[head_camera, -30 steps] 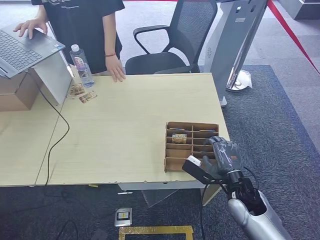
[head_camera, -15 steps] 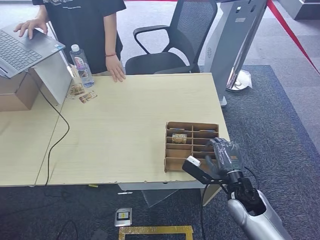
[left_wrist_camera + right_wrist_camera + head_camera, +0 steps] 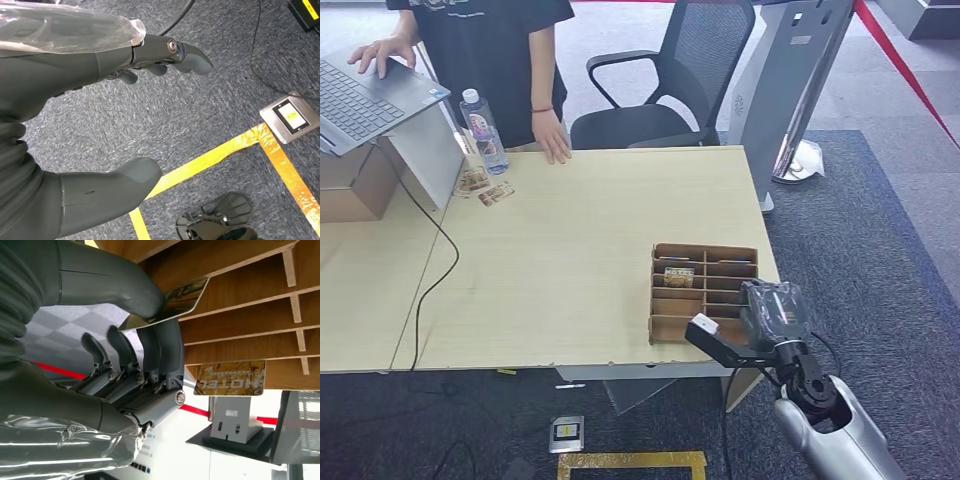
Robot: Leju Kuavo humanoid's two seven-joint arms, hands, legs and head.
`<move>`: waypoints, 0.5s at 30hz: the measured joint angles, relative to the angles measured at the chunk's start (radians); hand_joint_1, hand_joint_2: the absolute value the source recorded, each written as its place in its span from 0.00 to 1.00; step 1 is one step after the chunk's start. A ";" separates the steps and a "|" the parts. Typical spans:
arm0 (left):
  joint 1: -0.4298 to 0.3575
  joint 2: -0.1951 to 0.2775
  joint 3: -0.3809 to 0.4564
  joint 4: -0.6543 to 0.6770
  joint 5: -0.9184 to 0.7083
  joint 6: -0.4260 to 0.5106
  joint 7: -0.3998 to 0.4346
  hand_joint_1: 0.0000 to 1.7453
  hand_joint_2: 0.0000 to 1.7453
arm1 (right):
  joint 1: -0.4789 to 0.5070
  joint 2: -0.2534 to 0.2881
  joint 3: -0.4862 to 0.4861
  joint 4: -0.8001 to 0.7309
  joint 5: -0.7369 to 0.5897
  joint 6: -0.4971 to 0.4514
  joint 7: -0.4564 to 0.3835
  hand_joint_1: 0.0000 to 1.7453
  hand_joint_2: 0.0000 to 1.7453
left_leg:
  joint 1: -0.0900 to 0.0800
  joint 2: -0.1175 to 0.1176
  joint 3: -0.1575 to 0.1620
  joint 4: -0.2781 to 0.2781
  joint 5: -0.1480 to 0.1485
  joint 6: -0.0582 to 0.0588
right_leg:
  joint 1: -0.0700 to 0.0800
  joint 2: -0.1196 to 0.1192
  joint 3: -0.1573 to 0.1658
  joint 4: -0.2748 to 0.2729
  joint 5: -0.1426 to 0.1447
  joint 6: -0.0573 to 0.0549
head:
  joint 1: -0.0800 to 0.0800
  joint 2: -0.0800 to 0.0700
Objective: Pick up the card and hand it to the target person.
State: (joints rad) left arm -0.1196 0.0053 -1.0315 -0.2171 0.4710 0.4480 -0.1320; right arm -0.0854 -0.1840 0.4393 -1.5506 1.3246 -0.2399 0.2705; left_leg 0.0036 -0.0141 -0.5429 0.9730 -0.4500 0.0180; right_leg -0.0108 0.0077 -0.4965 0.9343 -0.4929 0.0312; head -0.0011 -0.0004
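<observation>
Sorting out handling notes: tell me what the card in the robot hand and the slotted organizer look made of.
Card: looks like glossy plastic or laminated stock; thin, stiff, with a printed gold marbled face. It is pinched by the right robot hand.
Slotted organizer: seems to be brown cardboard or thin fibreboard, matte, with raw flat dividers; the pictures leave open which.

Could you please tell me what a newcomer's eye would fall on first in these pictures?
First, the right hand at the table's near right corner, pinching a card beside the cardboard organizer. A second card stands in one of its slots. Across the table, a person rests a hand on its far edge.
</observation>
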 joint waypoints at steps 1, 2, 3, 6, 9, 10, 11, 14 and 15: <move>0.000 0.000 0.000 0.000 0.001 0.001 0.000 0.00 1.00 | 0.000 0.000 0.000 -0.001 0.008 0.004 0.004 1.00 1.00 | 0.000 0.000 0.000 0.000 0.000 0.000 | 0.000 0.000 0.000 0.000 0.000 0.000 | 0.000 0.000; 0.000 0.000 0.000 0.000 0.002 0.002 0.000 0.00 1.00 | 0.000 0.000 0.000 -0.002 0.014 0.007 0.006 1.00 1.00 | 0.000 0.000 0.000 0.000 0.000 0.000 | 0.000 0.000 0.000 0.000 0.000 0.000 | 0.000 0.000; 0.000 0.000 0.000 0.000 0.002 0.002 0.000 0.00 1.00 | 0.000 0.000 0.000 -0.004 0.018 0.009 0.008 1.00 1.00 | 0.000 0.000 0.000 0.000 0.000 0.000 | 0.000 0.000 0.000 0.000 0.000 0.000 | 0.000 0.000; 0.000 0.000 0.000 0.000 0.002 0.002 0.000 0.00 1.00 | 0.001 0.000 0.000 -0.011 0.027 0.013 0.011 1.00 1.00 | 0.000 0.000 0.000 0.000 0.000 0.000 | 0.000 0.000 0.000 0.000 0.000 0.000 | 0.000 0.000; 0.000 0.000 0.000 0.000 0.002 0.002 0.000 0.00 1.00 | 0.002 0.000 0.000 -0.024 0.033 0.016 0.013 1.00 1.00 | 0.000 0.000 0.000 0.000 0.000 0.000 | 0.000 0.000 0.000 0.000 0.000 0.000 | 0.000 0.000; 0.000 0.000 0.000 0.000 0.002 0.002 0.000 0.00 1.00 | 0.002 0.000 0.000 -0.029 0.035 0.017 0.012 1.00 1.00 | 0.000 0.000 0.000 0.000 0.000 0.000 | 0.000 0.000 0.000 0.000 0.000 0.000 | 0.000 0.000; 0.000 0.000 0.000 0.000 0.002 0.002 0.000 0.00 1.00 | 0.003 -0.001 0.000 -0.035 0.036 0.020 0.009 1.00 1.00 | 0.000 0.000 0.000 0.000 0.000 0.000 | 0.000 0.000 0.000 0.000 0.000 0.000 | 0.000 0.000; 0.000 0.000 0.000 0.000 0.002 0.001 -0.002 0.00 1.00 | 0.004 -0.005 -0.002 -0.062 0.023 0.038 -0.007 1.00 1.00 | 0.000 0.000 0.000 0.000 0.000 0.000 | 0.000 0.000 0.000 0.000 0.000 0.000 | 0.000 0.000; 0.000 0.000 0.000 0.000 0.002 0.000 -0.003 0.00 1.00 | 0.004 -0.008 -0.003 -0.075 0.010 0.050 -0.014 1.00 1.00 | 0.000 0.000 0.000 0.000 0.000 0.000 | 0.000 0.000 0.000 0.000 0.000 0.000 | 0.000 0.000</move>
State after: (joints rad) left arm -0.1194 0.0056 -1.0315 -0.2170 0.4728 0.4480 -0.1349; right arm -0.0813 -0.1921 0.4358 -1.6256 1.3348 -0.1903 0.2569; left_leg 0.0035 -0.0140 -0.5427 0.9730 -0.4500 0.0180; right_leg -0.0108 0.0080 -0.4970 0.9342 -0.4928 0.0312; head -0.0011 -0.0004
